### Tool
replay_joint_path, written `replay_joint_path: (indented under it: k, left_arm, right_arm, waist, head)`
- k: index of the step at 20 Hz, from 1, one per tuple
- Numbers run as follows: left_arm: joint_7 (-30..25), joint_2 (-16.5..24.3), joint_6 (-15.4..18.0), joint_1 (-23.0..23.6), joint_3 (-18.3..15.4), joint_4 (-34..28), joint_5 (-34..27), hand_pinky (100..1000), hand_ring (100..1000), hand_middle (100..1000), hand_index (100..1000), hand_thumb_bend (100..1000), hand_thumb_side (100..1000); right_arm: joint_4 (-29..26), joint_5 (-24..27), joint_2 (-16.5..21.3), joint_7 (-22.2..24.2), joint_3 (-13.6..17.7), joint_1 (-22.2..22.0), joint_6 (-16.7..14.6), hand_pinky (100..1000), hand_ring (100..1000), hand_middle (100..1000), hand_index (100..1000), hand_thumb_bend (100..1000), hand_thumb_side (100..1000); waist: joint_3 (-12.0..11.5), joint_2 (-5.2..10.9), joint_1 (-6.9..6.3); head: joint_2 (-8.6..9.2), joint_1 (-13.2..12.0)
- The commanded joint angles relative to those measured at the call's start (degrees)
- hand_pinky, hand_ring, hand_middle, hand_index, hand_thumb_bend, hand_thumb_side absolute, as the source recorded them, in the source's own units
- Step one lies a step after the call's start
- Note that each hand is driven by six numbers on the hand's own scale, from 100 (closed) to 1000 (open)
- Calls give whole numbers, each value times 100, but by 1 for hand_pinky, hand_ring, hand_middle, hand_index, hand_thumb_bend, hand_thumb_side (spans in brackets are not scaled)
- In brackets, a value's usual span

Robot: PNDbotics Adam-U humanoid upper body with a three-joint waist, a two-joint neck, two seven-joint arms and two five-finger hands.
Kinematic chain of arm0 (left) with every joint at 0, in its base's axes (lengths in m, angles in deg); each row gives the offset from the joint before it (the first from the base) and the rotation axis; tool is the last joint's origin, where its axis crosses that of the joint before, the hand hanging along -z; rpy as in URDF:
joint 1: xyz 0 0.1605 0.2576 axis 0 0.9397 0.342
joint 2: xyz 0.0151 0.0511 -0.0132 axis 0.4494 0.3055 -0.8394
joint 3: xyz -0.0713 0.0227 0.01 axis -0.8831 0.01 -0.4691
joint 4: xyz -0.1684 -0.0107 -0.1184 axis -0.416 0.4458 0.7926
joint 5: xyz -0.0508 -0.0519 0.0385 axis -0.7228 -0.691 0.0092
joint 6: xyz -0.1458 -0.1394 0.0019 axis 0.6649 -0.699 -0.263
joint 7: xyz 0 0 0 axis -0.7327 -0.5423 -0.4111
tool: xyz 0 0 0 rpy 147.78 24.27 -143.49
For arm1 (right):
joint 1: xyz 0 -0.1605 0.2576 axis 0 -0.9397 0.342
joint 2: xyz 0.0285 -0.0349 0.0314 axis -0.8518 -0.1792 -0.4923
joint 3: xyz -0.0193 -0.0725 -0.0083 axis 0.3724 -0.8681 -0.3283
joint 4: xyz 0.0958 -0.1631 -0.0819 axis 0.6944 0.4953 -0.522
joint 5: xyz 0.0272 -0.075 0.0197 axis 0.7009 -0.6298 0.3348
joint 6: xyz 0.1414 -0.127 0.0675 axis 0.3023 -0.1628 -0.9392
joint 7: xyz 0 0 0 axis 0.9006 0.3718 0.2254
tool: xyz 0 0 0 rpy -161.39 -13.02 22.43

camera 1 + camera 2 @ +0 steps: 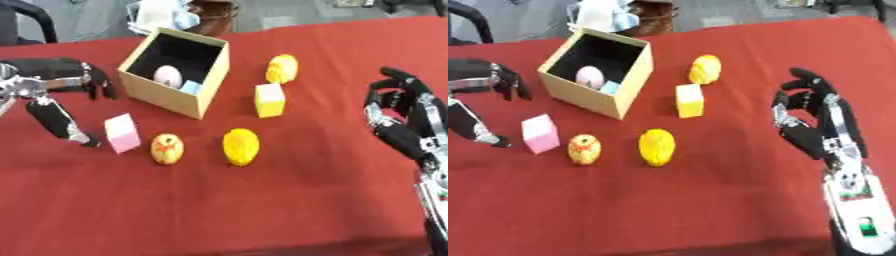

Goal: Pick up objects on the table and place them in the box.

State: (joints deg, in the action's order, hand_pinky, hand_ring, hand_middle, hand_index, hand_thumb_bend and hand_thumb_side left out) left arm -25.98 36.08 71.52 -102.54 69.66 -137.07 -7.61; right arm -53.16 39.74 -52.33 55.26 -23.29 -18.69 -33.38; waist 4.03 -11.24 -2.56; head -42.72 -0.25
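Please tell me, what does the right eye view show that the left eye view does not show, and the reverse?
Only the right eye view shows the right hand with its whole forearm, down to a white panel with a green spot. Only the left eye view shows more of the left hand, whose thumb tip reaches down beside the pink cube. Both show the box holding a pale egg shape and a light blue piece, the yellow cube and three rounded yellow objects on the red cloth.
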Motion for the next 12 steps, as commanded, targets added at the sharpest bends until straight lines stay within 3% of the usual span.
replay_joint_path:
  k: [1,7,12]
  left_arm:
    - [-161,212,-71,-90,-35,-122,-74,717,658,702,803,625,243]
    - [-2,-300,-396,-170,155,488,319,737,690,736,825,663,240]
    - [205,-467,-216,-217,190,828,649,736,693,739,825,670,226]
  right_arm:
    - [-51,-21,96,-7,35,45,-11,625,569,647,849,100,253]
    - [-42,-13,82,3,26,49,-15,626,569,647,849,100,263]
    - [-41,-12,80,1,28,47,-16,626,568,647,849,100,267]
  waist:
    - [-7,162,-26]
    - [-5,173,9]
    - [-12,175,14]
  head:
    - [24,15]
    - [8,19]
    - [4,24]
